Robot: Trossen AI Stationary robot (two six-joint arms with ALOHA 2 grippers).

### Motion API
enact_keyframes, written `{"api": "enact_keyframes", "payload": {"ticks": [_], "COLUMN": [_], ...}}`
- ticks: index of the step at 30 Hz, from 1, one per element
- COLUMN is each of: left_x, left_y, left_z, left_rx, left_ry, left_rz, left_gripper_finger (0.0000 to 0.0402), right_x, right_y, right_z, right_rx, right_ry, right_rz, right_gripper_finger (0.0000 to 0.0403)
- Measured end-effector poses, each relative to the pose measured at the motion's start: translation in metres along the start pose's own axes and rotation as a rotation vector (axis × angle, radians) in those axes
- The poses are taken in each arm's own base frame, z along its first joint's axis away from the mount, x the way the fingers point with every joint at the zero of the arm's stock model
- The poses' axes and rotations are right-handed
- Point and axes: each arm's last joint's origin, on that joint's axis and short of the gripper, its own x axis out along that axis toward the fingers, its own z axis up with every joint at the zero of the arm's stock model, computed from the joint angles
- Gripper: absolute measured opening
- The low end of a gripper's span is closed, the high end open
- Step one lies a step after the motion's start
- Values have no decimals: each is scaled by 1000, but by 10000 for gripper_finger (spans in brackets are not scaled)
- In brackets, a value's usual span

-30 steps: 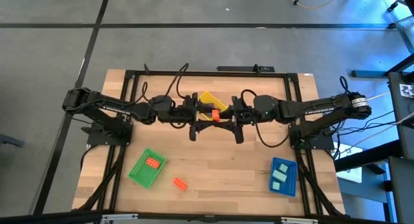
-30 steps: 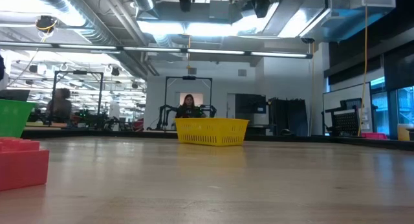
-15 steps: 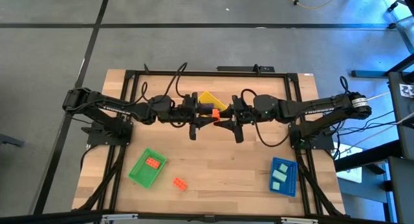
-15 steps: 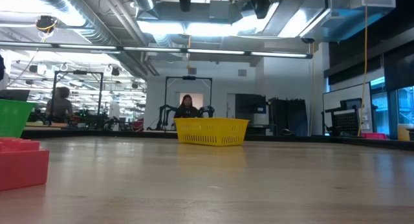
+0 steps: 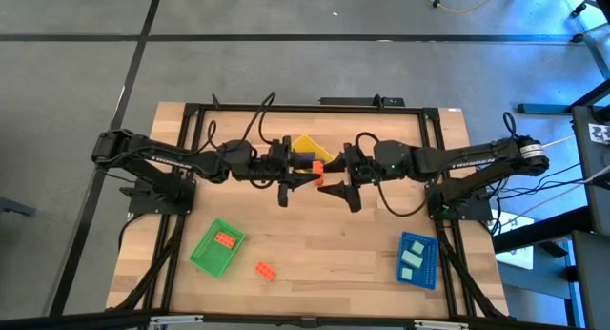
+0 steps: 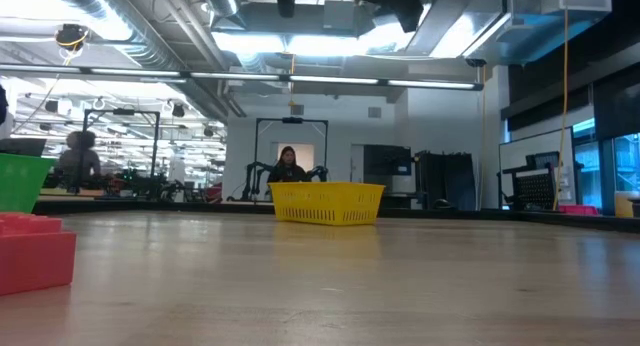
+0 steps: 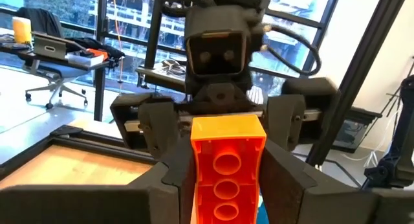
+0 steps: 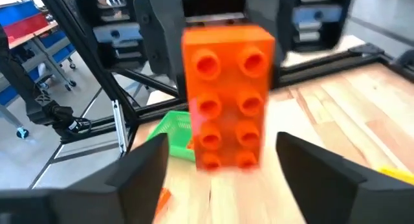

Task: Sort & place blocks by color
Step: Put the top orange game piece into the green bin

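An orange-red studded block (image 5: 316, 168) hangs in the air over the table's middle, between my two grippers. My left gripper (image 5: 297, 175) comes in from the left and is shut on it. In the left wrist view the block (image 7: 228, 160) shows its hollow underside. My right gripper (image 5: 339, 184) faces it from the right and is open. Its fingers (image 8: 139, 179) stand wide on either side of the block's studded face (image 8: 226, 98) without touching. A second orange block (image 5: 265, 270) lies flat on the table near the front. Purple blocks show in the yellow tray. My left gripper pinches the orange block by its two long sides (image 7: 194, 185), one finger (image 7: 158, 182) on each. The fingers come level from the table's left and lie along the block. It sticks out past the fingertips toward the right gripper, lifted clear of the table.
A green tray (image 5: 206, 257) at front left holds one orange block (image 5: 226, 239). A blue tray (image 5: 426, 273) at front right holds mint blocks (image 5: 412, 257). A yellow tray (image 5: 307, 144) sits at the far middle, below the grippers. People are in the room behind.
The right gripper has opened wider. The block stays in the left gripper, which has kept its place.
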Motion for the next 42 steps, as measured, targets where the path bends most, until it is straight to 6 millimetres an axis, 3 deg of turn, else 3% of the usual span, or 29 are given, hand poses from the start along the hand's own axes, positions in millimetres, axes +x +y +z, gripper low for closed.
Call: {"api": "enact_keyframes", "payload": {"ticks": [8, 16, 22, 26, 30, 34, 42], "left_x": [-16, -68, -115, -138, -147, -149, -149], "left_y": [4, -2, -6, -9, -12, -14, -14], "left_z": [12, 45, 44, 33, 27, 28, 27], "left_rx": [12, 44, 37, 2, -15, -20, -18], "left_ry": [75, 154, 74, 24, -6, -17, -13], "left_rz": [38, 67, 130, 140, 133, 119, 121], "left_gripper_finger": [120, 120, 120, 120, 120, 120, 120], "right_x": [-28, -64, -87, -96, -97, -98, -98], "right_y": [-3, -6, -5, -9, -14, -14, -13], "right_z": [2, -1, 4, -8, -25, -26, -23], "right_rx": [20, 24, 23, 73, 147, 153, 153], "right_ry": [87, 197, 129, 24, -129, -308, -341], "right_rz": [-67, -166, -226, -212, -138, -41, -26], "right_gripper_finger": [371, 372, 372, 372, 372, 372, 372]}}
